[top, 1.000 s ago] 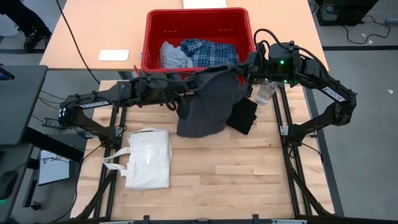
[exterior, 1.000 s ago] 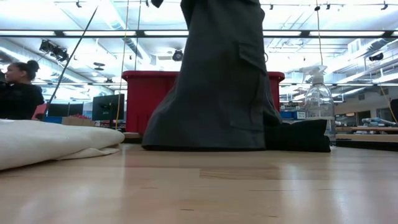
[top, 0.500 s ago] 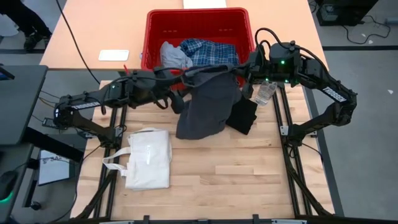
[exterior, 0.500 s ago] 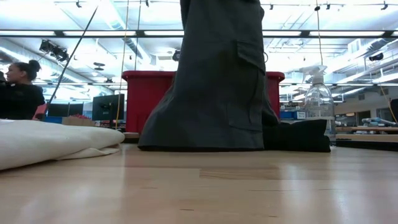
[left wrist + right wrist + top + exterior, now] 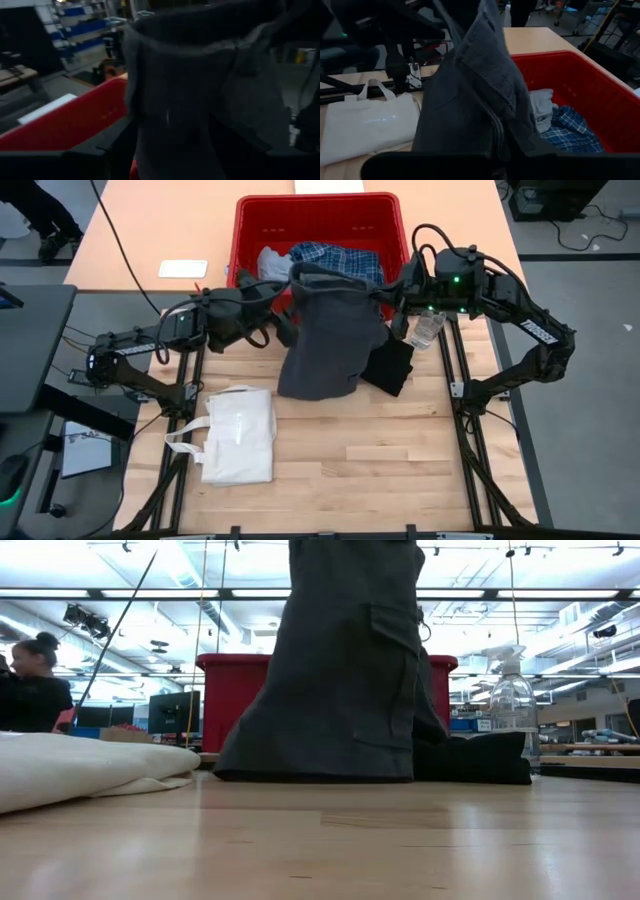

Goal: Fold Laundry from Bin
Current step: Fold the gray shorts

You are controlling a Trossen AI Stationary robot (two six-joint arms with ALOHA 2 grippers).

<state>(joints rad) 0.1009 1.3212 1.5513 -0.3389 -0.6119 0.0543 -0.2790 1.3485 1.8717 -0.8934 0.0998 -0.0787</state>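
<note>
Here, from above, a dark grey garment (image 5: 330,340) hangs between the two arms just in front of the red bin (image 5: 318,210), its lower edge resting on the wooden table (image 5: 350,460). The right gripper (image 5: 392,292) is closed tight on one upper corner, which is why the cloth stays lifted; this looks meant to spread it before folding. The left gripper (image 5: 285,330) sits at the garment's other side with its fingers apart, and I cannot tell whether any cloth lies between them. A plaid shirt (image 5: 335,262) and a light grey piece (image 5: 272,265) wait inside the bin, a black folded item (image 5: 392,366) lies half under the hanging cloth, and a cream tote bag (image 5: 238,433) lies well apart. At table height, the garment (image 5: 340,670) fills the middle with a pocket showing; both grippers are cut off above, and the bin (image 5: 232,695) is mostly hidden behind it. In the left wrist view, cloth (image 5: 200,90) crowds the lens, but the dark fingers can be made out, spread apart low in the view. In the right wrist view, the garment (image 5: 470,100) rises from the fingers, hiding the pinch itself.
</note>
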